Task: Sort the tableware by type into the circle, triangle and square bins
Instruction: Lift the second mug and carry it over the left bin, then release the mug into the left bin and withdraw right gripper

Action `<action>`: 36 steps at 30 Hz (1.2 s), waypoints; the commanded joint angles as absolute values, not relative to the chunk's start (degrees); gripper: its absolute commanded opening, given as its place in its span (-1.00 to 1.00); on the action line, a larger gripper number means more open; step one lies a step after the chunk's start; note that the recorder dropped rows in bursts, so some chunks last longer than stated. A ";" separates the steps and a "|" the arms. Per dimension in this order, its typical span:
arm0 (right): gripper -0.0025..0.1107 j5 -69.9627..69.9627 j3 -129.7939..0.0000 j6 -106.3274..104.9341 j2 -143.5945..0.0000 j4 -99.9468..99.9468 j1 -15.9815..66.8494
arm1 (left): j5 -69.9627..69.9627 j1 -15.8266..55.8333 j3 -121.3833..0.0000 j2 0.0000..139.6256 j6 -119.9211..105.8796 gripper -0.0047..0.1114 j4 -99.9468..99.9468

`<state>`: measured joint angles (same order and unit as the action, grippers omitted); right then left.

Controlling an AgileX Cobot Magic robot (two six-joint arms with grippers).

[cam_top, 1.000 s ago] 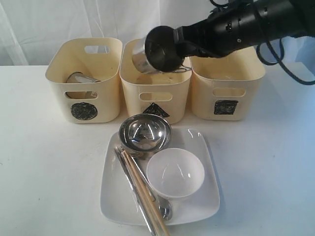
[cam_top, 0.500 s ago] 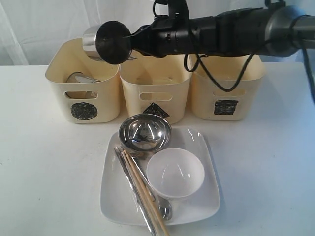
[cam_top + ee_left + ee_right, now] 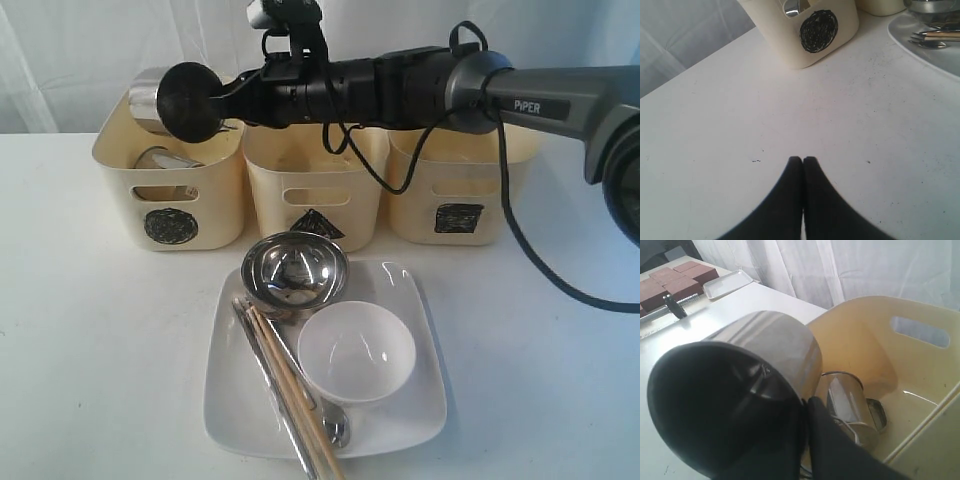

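Note:
My right gripper (image 3: 218,103) reaches across from the right, shut on the rim of a steel mug (image 3: 148,103) tipped on its side above the circle bin (image 3: 122,150). In the right wrist view the held mug (image 3: 772,342) hangs over that bin (image 3: 865,340), where a second steel mug (image 3: 846,402) lies. The triangle bin (image 3: 266,190) and square bin (image 3: 415,205) stand alongside. In front, the white square plate (image 3: 420,395) carries the steel bowl (image 3: 295,272), white bowl (image 3: 355,350), chopsticks (image 3: 297,405), spoon (image 3: 335,430) and other cutlery. My left gripper (image 3: 803,160) is shut and empty over bare table, out of the exterior view.
A white curtain hangs behind the bins. The right wrist view shows brown blocks (image 3: 670,280) and a metal tray (image 3: 730,284) beyond the circle bin. The left wrist view shows the circle mark (image 3: 818,31) and the plate's rim (image 3: 912,47).
My right arm has carried the steel mug leftward, from above the triangle bin to above the circle bin. The things on the plate have stayed put.

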<state>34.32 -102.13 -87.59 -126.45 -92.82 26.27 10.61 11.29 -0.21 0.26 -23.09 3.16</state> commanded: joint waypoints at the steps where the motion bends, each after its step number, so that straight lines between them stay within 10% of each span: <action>1: -0.92 34.63 -102.86 -86.48 -126.44 -93.97 26.25 | 10.50 11.53 0.00 0.00 -22.95 -0.92 3.34; 16: -0.67 41.93 -102.86 -83.66 -124.45 -92.21 25.66 | 10.50 11.53 0.00 0.00 -22.95 -0.92 3.34; 36: -0.96 62.76 -102.54 -32.35 -109.98 -29.80 23.39 | 10.50 11.53 0.00 0.00 -22.95 -0.92 3.34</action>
